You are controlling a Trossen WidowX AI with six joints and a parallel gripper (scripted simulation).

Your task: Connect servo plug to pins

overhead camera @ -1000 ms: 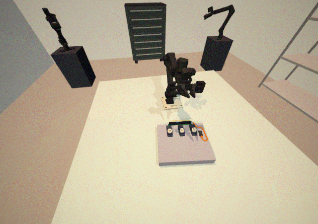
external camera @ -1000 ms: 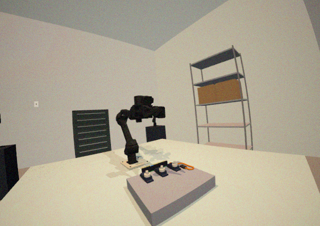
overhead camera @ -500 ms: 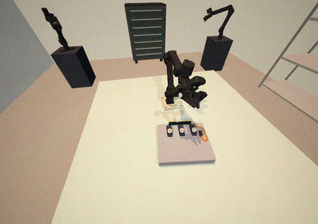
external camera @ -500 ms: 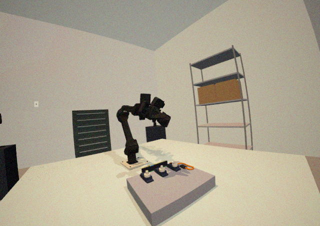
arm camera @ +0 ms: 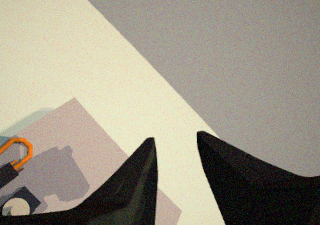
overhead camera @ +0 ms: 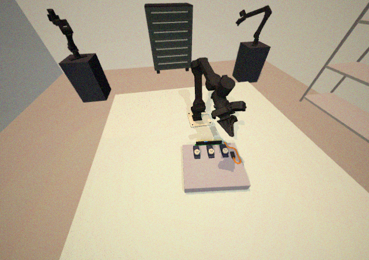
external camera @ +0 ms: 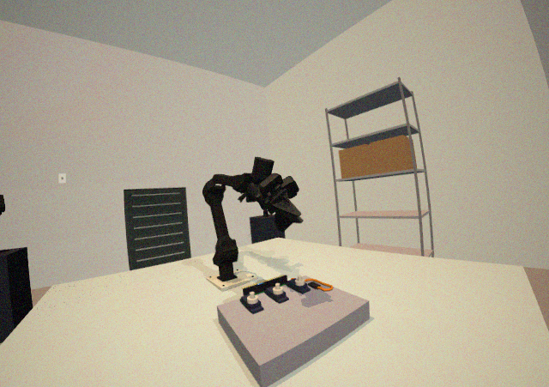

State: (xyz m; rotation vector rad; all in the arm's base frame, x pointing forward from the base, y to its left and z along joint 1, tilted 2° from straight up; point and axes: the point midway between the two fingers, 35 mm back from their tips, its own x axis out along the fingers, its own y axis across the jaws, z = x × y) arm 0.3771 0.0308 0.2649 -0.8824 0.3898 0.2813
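Observation:
The plug (overhead camera: pixel 232 154) (external camera: pixel 314 285) (arm camera: pixel 7 174) is small and black and lies on the mauve block beside the rightmost servo (overhead camera: pixel 225 151) (external camera: pixel 299 285) (arm camera: pixel 19 206). Its orange lead (overhead camera: pixel 239 157) (external camera: pixel 328 285) (arm camera: pixel 30 151) loops out to the right. A black pin strip (overhead camera: pixel 208 142) (external camera: pixel 265 285) runs along the block's robot-side edge, with thin yellowish pins behind it. The coloured band and dot are too small to tell. My gripper (overhead camera: pixel 232 135) (external camera: pixel 300 220) (arm camera: pixel 176 141) hangs well above the table, tilted. Its fingers are partly open with nothing between them.
The mauve block (overhead camera: pixel 208 176) (external camera: pixel 283 334) (arm camera: pixel 100 145) stands on the pale table (overhead camera: pixel 134 191) (external camera: pixel 133 329) (arm camera: pixel 50 55). Two more servos (overhead camera: pixel 196 152) (overhead camera: pixel 211 151) with white horns stand beside the pin strip. The arm's base plate (overhead camera: pixel 202 123) (external camera: pixel 218 283) lies behind the block.

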